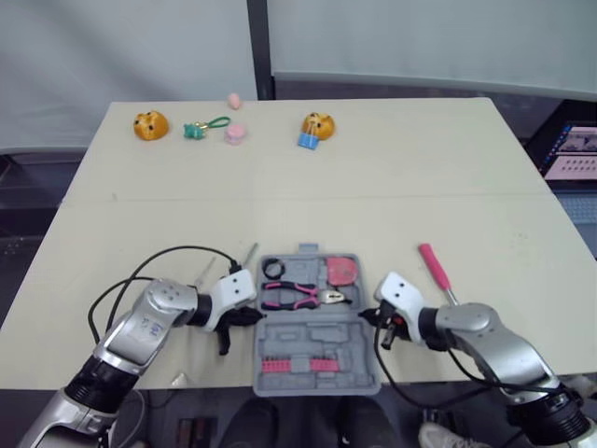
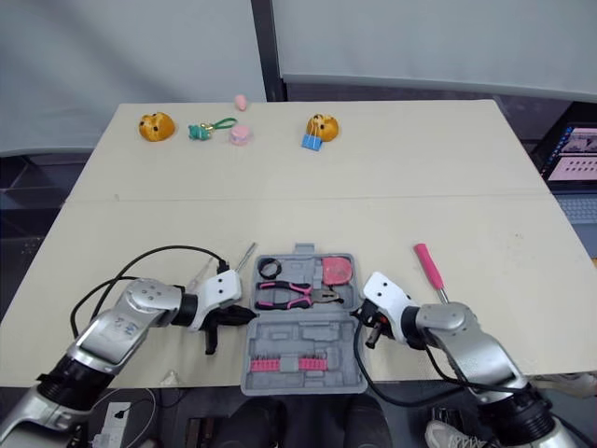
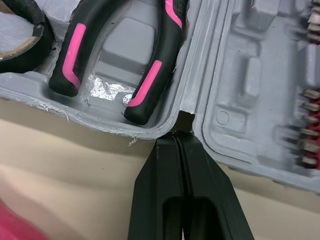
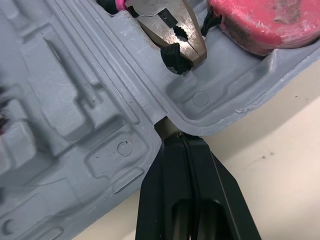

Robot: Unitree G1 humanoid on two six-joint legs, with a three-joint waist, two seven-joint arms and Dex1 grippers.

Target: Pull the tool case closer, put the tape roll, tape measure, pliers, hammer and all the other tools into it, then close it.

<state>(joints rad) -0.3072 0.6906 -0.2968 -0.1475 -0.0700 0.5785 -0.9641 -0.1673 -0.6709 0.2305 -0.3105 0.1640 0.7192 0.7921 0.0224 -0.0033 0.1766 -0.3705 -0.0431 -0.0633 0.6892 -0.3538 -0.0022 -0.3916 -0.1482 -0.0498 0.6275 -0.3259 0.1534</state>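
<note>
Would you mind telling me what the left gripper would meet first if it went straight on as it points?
The tool case: the left gripper, shut, points at the notch in its hinge edge, beside the pliers handles. It looks nearly touching, though depth is unclear.

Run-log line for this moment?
left claw: shut, at tool case hinge | right claw: shut, at opposite hinge end | cased: tape roll, pliers, tape measure | uncased: hammer

**Case at the near edge**

The tool case [image 1: 317, 362] lies open on the table [image 1: 420, 177]. Its far half holds the tape roll [image 1: 273, 270] left, tape measure [image 1: 341, 271] right, pliers [image 1: 298, 295] before them. The hammer [image 1: 435, 269] lies right of the case.
</note>
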